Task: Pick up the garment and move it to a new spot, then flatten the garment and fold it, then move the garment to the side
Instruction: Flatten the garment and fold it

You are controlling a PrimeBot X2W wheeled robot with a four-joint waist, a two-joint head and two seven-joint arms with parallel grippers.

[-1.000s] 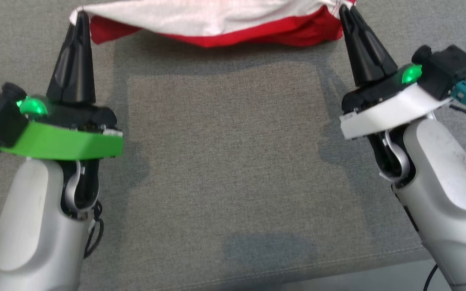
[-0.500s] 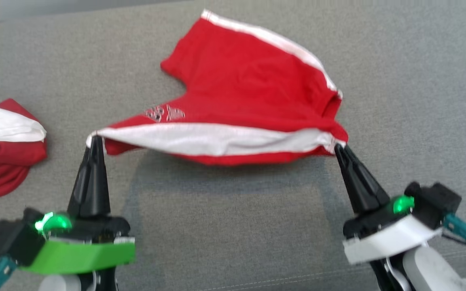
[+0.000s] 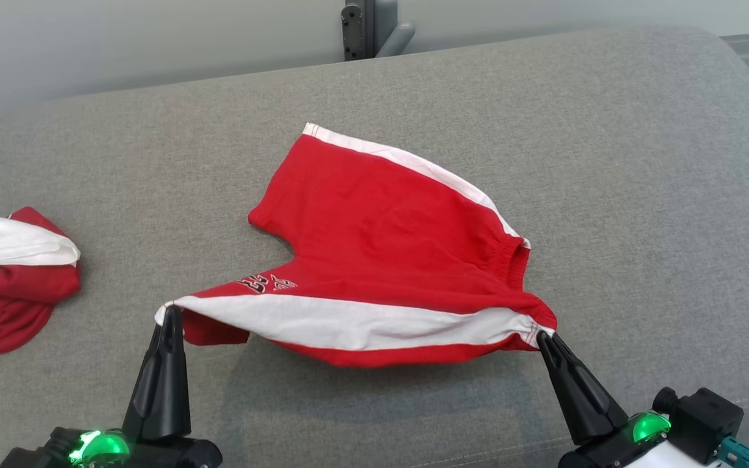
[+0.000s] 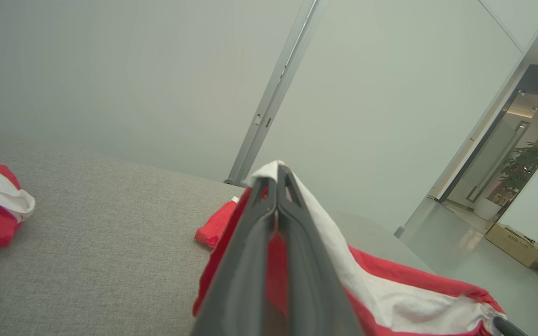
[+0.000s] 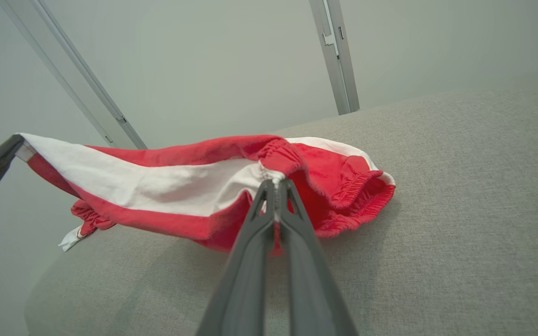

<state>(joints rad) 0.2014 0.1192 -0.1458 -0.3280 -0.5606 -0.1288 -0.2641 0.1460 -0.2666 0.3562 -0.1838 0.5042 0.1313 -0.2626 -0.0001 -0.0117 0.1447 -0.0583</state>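
— How's the light?
— Bright, soft, even. The shorts (image 3: 387,214) throw only a faint grey shadow onto the sofa (image 3: 608,162), on the near side.
— Glare?
— None on the cloth; the doorway (image 4: 516,154) in the left wrist view glows warmer than the wall (image 4: 110,70).
— Focus?
— Head view is crisp. In both wrist views the fingers (image 4: 243,280) close to the lens blur, and straight door rails (image 5: 336,60) lean.

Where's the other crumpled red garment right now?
The crumpled garment lies at the head view's far left on the grey cushion, left of the left gripper, apart from the held shorts.
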